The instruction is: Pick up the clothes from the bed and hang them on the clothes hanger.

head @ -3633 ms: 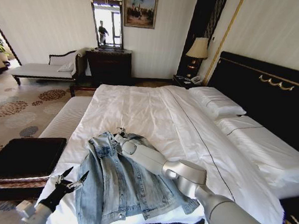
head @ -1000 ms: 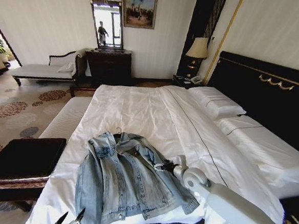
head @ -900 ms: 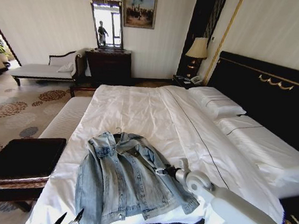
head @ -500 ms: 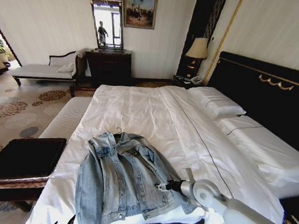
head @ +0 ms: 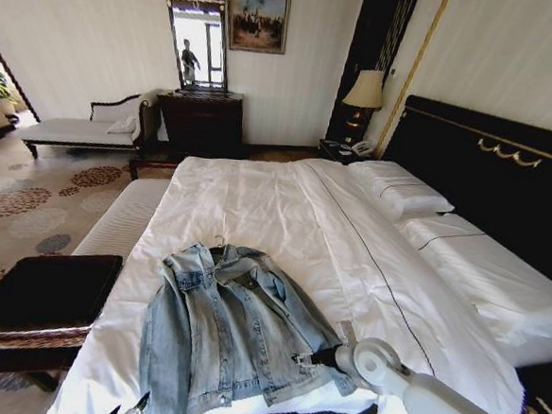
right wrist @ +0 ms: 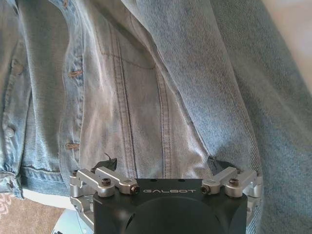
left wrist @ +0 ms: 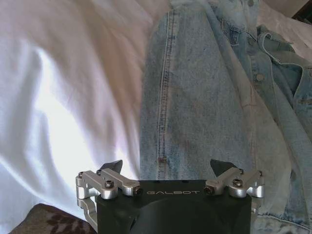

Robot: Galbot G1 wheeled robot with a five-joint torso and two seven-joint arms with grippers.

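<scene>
At the near edge of the bed [head: 285, 208], the left hand [head: 124, 412] hangs low over the mattress, its 2 fingers spread wide; in its wrist view the left hand [left wrist: 165, 168] hovers over a jacket sleeve and white sheet with nothing between the fingers. The right hand [head: 305, 360] sits over the jacket's lower right part, and in its wrist view the right hand [right wrist: 162, 163] is wide open just above the denim, gripping nothing.

The jacket [head: 229, 332] lies spread flat near the foot of the bed, collar pointing toward the far end, front open. It is pale, faded blue denim with a button front, visible seams, a chest pocket flap and long sleeves lying along both sides; the hem reaches the mattress edge. A small metal hook of the hanger [head: 218, 242] pokes out just beyond the collar.

Farther off lie white pillows [head: 400, 190] against the black headboard [head: 506, 176].
</scene>
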